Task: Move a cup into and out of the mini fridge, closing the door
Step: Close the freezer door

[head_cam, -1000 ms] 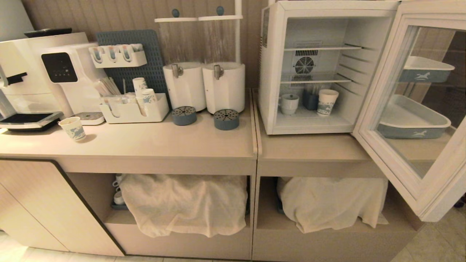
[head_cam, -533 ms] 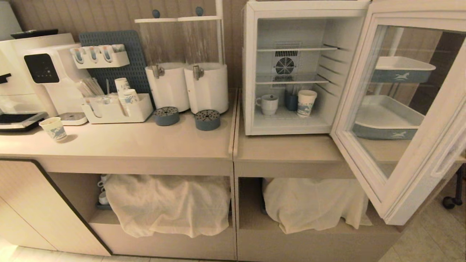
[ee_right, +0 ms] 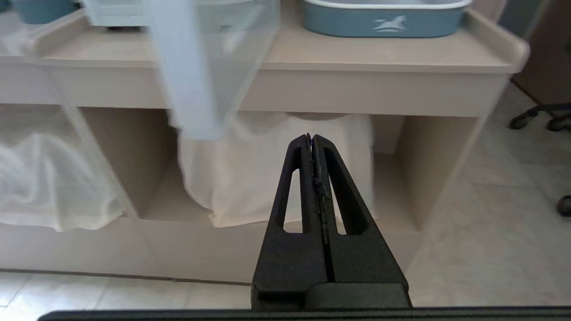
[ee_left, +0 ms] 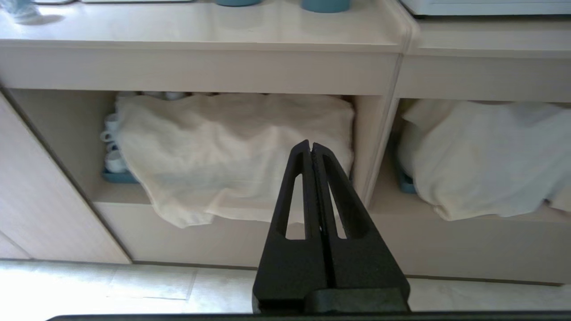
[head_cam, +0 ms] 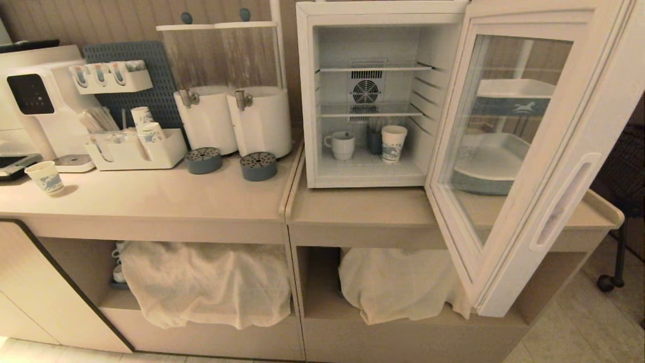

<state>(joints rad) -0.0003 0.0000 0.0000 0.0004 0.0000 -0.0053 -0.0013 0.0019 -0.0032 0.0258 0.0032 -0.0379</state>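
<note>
The white mini fridge (head_cam: pixel 306 96) stands on the right counter with its glass door (head_cam: pixel 509 151) swung wide open toward me on the right. On the fridge floor sits the small white cup (head_cam: pixel 342 145) with its loop handle, beside a dark blue cup (head_cam: pixel 374 142) and a patterned paper cup (head_cam: pixel 393 143). Neither arm shows in the head view. My left gripper (ee_left: pixel 310 144) is shut and empty, low in front of the cabinet shelf. My right gripper (ee_right: pixel 311 137) is shut and empty too, below the blurred door edge (ee_right: pixel 192 67).
Two white dispensers (head_cam: pixel 232 121), an organiser with paper cups (head_cam: pixel 136 148), a coffee machine (head_cam: pixel 35 101) and a loose paper cup (head_cam: pixel 45 177) stand on the left counter. Cloth-covered loads (head_cam: pixel 201 282) fill the shelves below. A blue-white tray (ee_right: pixel 383 18) sits behind the door. A chair's castor (head_cam: pixel 607 282) stands on the floor at the right.
The whole head view has slid leftward in the picture, so the camera has moved right. The fridge, cup and open door keep their places relative to each other.
</note>
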